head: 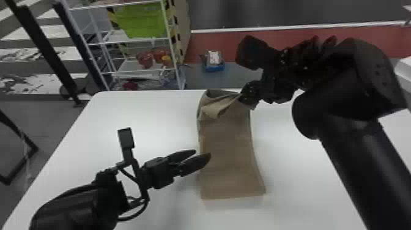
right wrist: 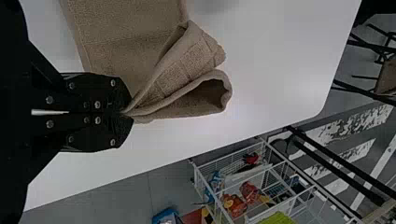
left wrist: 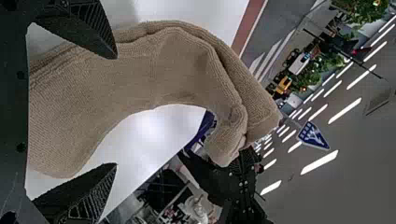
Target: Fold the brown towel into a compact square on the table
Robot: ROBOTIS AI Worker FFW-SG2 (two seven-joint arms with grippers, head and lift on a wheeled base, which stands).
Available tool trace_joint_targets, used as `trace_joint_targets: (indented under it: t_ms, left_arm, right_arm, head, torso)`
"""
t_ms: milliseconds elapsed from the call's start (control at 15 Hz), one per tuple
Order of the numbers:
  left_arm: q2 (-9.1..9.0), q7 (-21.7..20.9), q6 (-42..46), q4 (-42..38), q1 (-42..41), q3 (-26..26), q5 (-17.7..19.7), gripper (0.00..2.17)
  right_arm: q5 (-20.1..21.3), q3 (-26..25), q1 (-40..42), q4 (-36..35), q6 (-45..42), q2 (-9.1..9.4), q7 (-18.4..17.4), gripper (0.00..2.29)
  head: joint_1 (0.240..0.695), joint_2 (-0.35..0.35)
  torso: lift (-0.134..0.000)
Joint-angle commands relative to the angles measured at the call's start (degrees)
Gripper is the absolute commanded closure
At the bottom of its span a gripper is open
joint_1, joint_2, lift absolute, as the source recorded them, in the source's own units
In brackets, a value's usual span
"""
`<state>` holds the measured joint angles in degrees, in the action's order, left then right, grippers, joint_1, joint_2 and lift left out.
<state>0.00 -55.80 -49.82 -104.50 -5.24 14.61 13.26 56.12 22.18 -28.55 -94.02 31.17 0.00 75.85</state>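
Brown towel [head: 229,159] lies on the white table [head: 140,113], centre of frame, its upper end pinched in my right gripper [head: 245,98], my left gripper [head: 203,153] wide apart near its left edge.

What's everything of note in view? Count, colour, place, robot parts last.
towel: one, brown, on the table, far end lifted and folded over
table: one, white, under the towel
shelf: one, white, behind the table
bin: one, green, on the shelf
tray: one, blue, floor behind the table
sign: one, blue and white, overhead
left gripper: one, black, open, at towel's left edge
right gripper: one, black, shut on towel's far end
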Motion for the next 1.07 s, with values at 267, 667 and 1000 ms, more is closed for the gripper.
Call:
trace_joint_targets:
  t_ms: [267, 667, 1000]
  left_arm:
    - [-0.15, 2.5, 2.0, 2.0, 3.0, -2.1, 1.7, 0.06]
    - [-0.15, 3.7, 12.1, 11.3, 9.4, -4.1, -3.2, 0.06]
    - [-0.15, 4.6, 14.5, 11.8, 9.6, -2.8, -6.9, 0.05]
  right_arm:
    - [-0.5, 0.1, 1.1, -2.0, 1.0, 0.05, 0.2, 1.33]
    - [-0.6, 0.1, 1.1, -2.9, 1.8, 0.05, 0.2, 1.33]
    - [-0.7, 0.2, 1.0, -2.9, 2.0, 0.05, 0.2, 1.33]
  head:
    - [0.695, 0.125]
    - [0.695, 0.117]
    - [0.695, 0.122]
  torso:
    - [-0.134]
    - [-0.134]
    - [-0.134]
